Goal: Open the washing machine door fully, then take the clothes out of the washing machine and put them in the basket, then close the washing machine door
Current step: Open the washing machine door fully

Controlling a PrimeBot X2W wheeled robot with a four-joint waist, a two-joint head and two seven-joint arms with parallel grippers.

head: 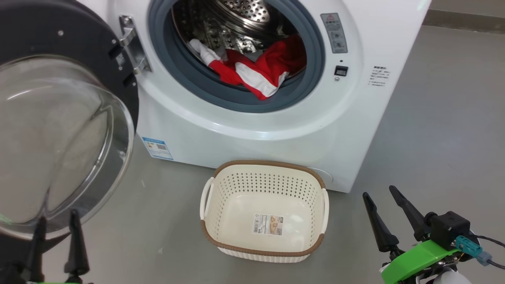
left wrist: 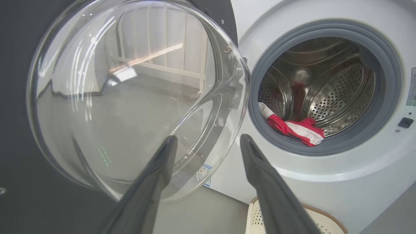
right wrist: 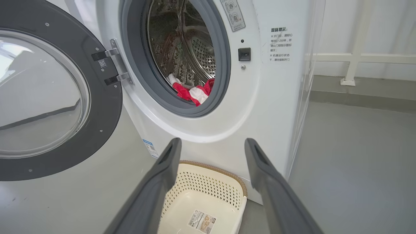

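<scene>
While both jaws gape empty, bright red-and-white cloth garments (head: 256, 75) look soft, light; pinch the fold at perforated steel drum (head: 244, 14) lip.

Ahead of the left gripper (left wrist: 208, 138), door (left wrist: 130, 97) of glossy glass; beyond, shiny perforated steel drum (left wrist: 341, 87), cloth clothes (left wrist: 295, 128), matt plastic basket (left wrist: 255, 216).

I am recording the washing machine (head: 276, 134) as white, its gasket (head: 221, 100) grey, its drum (head: 248, 12) steel with a perforated pattern, its label (head: 158, 148) blue. The clothes (head: 256, 75) are showing red with white panels. The basket (head: 236, 185) is presenting cream, hole-patterned, brown-rimmed. The washing machine door (head: 79, 35) is showing a black rim.
</scene>
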